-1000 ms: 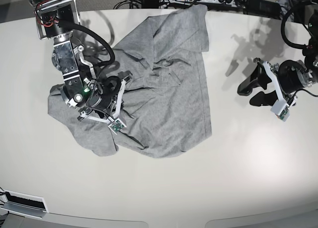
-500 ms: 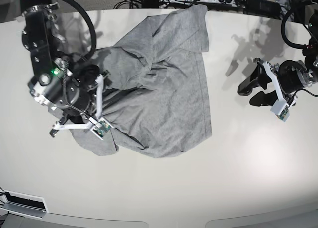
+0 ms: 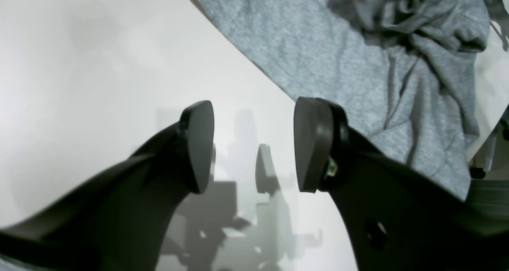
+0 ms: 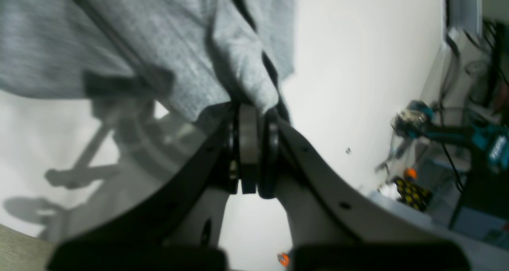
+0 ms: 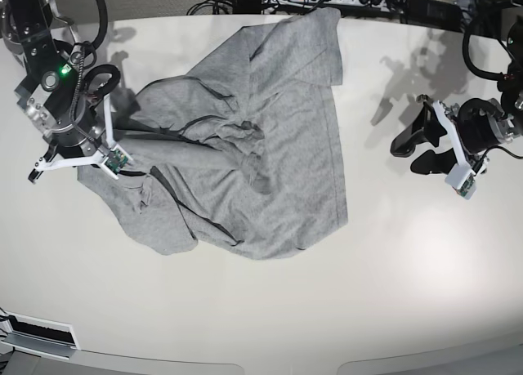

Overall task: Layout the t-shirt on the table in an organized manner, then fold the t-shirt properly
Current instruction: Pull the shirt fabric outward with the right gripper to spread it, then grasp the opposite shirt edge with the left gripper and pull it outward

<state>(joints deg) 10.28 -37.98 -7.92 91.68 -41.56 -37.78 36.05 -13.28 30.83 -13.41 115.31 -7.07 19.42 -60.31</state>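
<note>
Two arms, still on the layout step. table (image 5: 409,261) carries the t-shirt (image 5: 270,146) crumpled, left of centre in base view, one edge stretched toward the right gripper (image 4: 249,143), pinched shut on grey fabric, probably a sleeve or hem. left gripper (image 3: 252,145) spread, empty, beside the shirt. Next: pull flat, left takes the opposite edge.

Right gripper (image 4: 249,116) clamped tight on a fold of t-shirt (image 5: 278,138); left gripper (image 3: 254,143) hovering, jaws apart.
</note>
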